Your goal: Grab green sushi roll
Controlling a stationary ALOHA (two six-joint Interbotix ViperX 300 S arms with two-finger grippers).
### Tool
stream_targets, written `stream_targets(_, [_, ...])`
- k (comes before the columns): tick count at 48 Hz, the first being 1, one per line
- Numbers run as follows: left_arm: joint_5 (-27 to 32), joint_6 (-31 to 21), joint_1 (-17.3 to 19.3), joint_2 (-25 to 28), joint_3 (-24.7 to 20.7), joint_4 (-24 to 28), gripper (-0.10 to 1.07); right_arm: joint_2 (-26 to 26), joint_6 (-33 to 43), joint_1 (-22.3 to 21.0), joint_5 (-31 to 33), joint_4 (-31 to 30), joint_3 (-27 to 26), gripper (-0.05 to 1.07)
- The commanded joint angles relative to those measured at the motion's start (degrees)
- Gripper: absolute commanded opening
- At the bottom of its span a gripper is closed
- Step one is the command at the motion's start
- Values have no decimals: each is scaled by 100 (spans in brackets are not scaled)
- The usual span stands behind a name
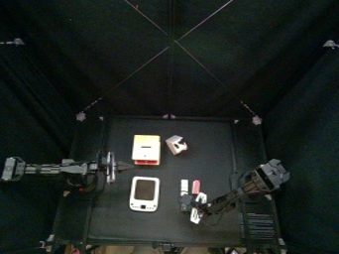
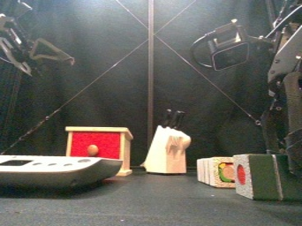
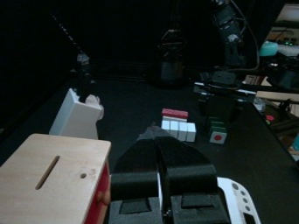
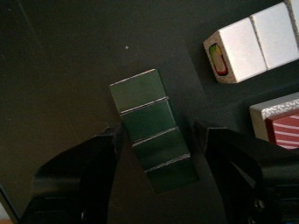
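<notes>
The green sushi roll (image 4: 147, 118) is a short dark-green strip of several segments lying flat on the black table. In the right wrist view my right gripper (image 4: 162, 136) is open, with one jaw on each side of the roll and a small gap to it on both sides. In the top view the right gripper (image 1: 201, 207) hangs low at the table's front right, and the roll is hidden under it. My left gripper (image 3: 163, 171) is shut and empty, and it rests at the table's left side (image 1: 106, 169).
A white handheld device (image 1: 146, 193) lies front centre. A red-and-wood box (image 1: 146, 147) and a knife block (image 1: 176, 146) stand behind it. A white cube row (image 4: 247, 45) and a small red-and-white piece (image 4: 281, 125) lie close beside the roll.
</notes>
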Motion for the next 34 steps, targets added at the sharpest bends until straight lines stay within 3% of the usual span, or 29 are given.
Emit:
stream_targets(1, [-26,0,18,26,-70,-9,-1,-62,-9,-9,-62,-26,-114,95])
stream_targets(23, [-26,9,18,26,-70,0,-1,35,-9,-26,-62,-53,-105,94])
stream_targets(34, [-18,9,18,26,-79,0,-1,35,-9,-26,-44,-35,-97,79])
